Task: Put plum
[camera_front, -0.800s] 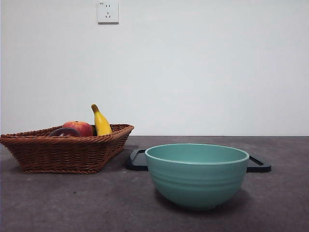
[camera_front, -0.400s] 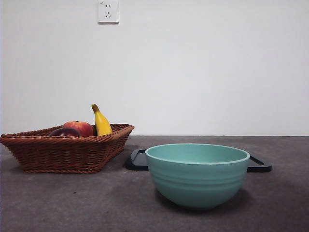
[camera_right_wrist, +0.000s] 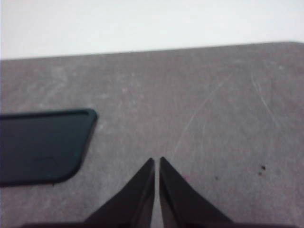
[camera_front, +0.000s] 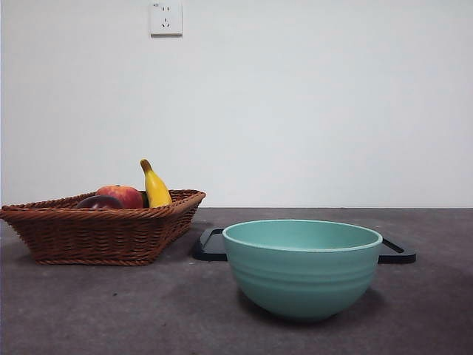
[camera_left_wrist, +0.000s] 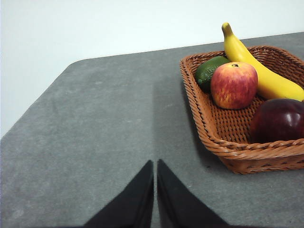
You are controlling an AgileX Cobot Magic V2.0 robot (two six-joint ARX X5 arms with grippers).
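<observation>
beside the basket [camera_left_wrist: 209, 137] the left end effector [camera_left_wrist: 155, 164] waits closed and empty; the plum [camera_left_wrist: 279, 119] lies untouched inside. right end effector [camera_right_wrist: 156, 161] closed too.

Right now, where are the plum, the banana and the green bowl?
plum [camera_left_wrist: 278, 119]: left wrist view, middle of its glossy skin.
banana [camera_left_wrist: 259, 71]: left wrist view, mid-length of its body.
green bowl [camera_front: 301, 277]: front view, outer wall.

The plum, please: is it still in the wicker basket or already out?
In the basket. The plum rests inside the wicker basket, beside the red fruit and banana; no claw touches it.
</observation>
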